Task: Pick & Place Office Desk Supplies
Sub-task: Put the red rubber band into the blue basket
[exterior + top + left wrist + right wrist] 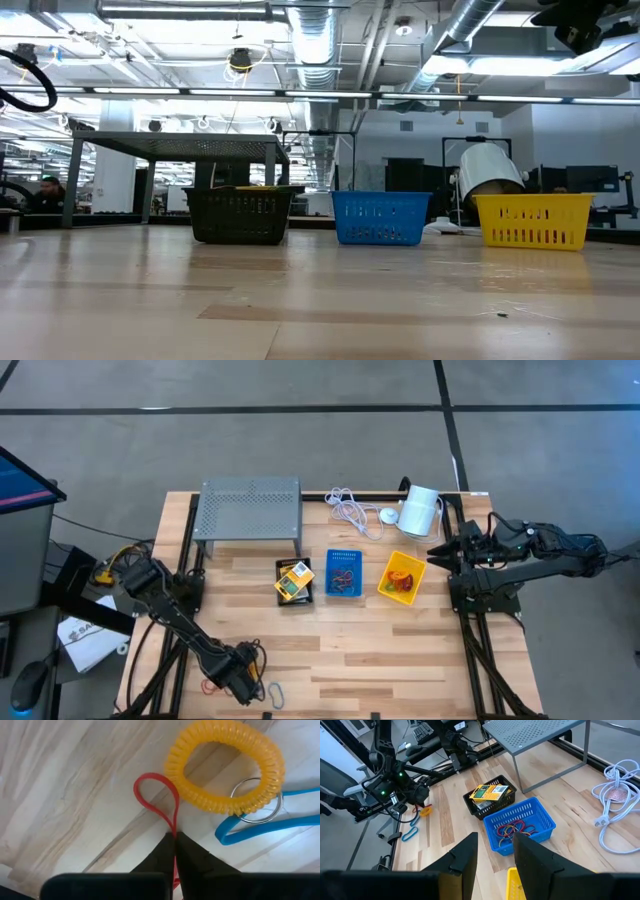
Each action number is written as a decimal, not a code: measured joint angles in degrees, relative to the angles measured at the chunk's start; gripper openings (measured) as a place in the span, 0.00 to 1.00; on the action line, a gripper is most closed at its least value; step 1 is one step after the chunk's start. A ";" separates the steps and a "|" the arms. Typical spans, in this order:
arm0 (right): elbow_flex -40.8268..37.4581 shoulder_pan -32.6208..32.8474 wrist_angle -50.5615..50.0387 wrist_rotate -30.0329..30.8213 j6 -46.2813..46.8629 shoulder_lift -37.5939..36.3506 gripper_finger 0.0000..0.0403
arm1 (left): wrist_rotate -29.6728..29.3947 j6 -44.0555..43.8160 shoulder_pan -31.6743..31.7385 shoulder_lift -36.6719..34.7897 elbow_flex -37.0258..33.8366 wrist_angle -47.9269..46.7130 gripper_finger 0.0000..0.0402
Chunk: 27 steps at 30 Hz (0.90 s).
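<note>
Red loop (159, 795): pinched at its near end between our left gripper (174, 842) fingers, clenched tight on the tabletop. Just beyond the fingertips lie a yellow coil (225, 767) and blue loop (260, 827), unsorted. Blue bin (344, 573) already holds loops. Right gripper (495, 855) hangs part-open, empty.

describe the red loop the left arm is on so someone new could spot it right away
Go to the wooden table's near edge on the left arm's side, where the left end effector is shut on the red loop. It lies beside a yellow spiral coil and a blue loop; it alone is thin, flat and red.
</note>
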 joint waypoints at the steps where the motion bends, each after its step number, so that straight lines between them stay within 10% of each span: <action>1: 0.00 0.00 -0.02 0.00 0.00 0.01 0.30 | -0.24 -0.14 -0.09 -0.70 -0.04 0.12 0.00; 15: 0.00 0.00 -0.41 -0.02 0.04 0.02 0.30 | -26.04 -13.70 -6.28 -18.05 -0.15 -8.40 0.00; 27: -1.27 -0.04 -0.13 4.46 -0.26 2.91 0.30 | -54.47 -2.41 -1.16 -21.77 -0.13 -8.41 0.00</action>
